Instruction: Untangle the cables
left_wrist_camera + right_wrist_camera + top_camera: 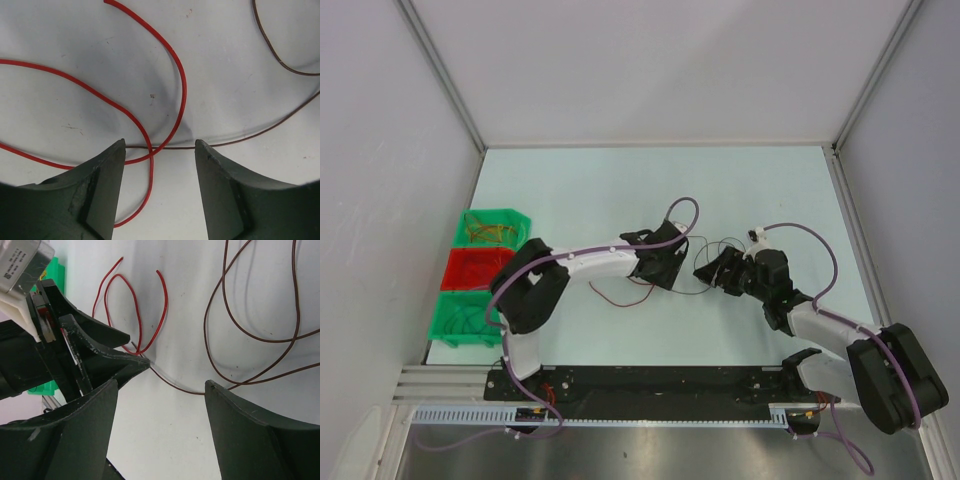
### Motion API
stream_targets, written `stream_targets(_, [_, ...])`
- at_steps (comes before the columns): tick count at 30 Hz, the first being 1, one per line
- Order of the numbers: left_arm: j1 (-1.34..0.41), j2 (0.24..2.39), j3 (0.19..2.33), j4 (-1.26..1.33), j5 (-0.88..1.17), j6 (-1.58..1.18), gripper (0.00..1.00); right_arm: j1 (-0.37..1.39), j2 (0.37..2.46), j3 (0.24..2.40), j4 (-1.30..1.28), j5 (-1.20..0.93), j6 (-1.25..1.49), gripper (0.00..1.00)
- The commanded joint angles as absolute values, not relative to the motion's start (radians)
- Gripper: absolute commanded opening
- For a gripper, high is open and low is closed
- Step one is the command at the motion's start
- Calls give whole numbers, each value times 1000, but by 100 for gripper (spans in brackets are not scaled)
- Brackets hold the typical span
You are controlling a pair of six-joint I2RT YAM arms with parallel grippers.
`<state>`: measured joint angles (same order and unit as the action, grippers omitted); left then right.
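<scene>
The cables lie loose on the pale table between my two grippers. In the left wrist view a red cable [177, 75] loops and crosses itself just ahead of my fingertips, and a thin maroon cable [280, 62] runs across between the tips. My left gripper [160, 150] is open and low over that crossing, holding nothing. My right gripper [162, 385] is open and empty, close to the left gripper's fingers [100, 355]. In the right wrist view the maroon cable [240, 325] makes wide loops and the red cable [135, 305] curls beyond. From above, the left gripper [655, 262] and right gripper [715, 272] face each other.
Three bins stand in a row at the table's left edge: a green one [515, 215] with orange-yellow wires [488, 233], a red one [455, 268] and another green one [445, 325]. White walls enclose the table. The arms' mauve cables arch above.
</scene>
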<state>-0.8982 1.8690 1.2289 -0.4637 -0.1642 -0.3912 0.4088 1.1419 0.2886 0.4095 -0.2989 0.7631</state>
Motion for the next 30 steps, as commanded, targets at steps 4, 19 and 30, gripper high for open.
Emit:
stream_targets(4, [-902,1919,1281,-434,-221,-385,60,402,1146,324,440,-311,758,75])
stream_targets(19, [-819,1921,1230,-445,-210,-443,32,399,1155,324,445,-316,761,75])
stream_targets(30, [-775,1888,1143,-397,-164,-462,0,397,1157,325,448,-314,765,75])
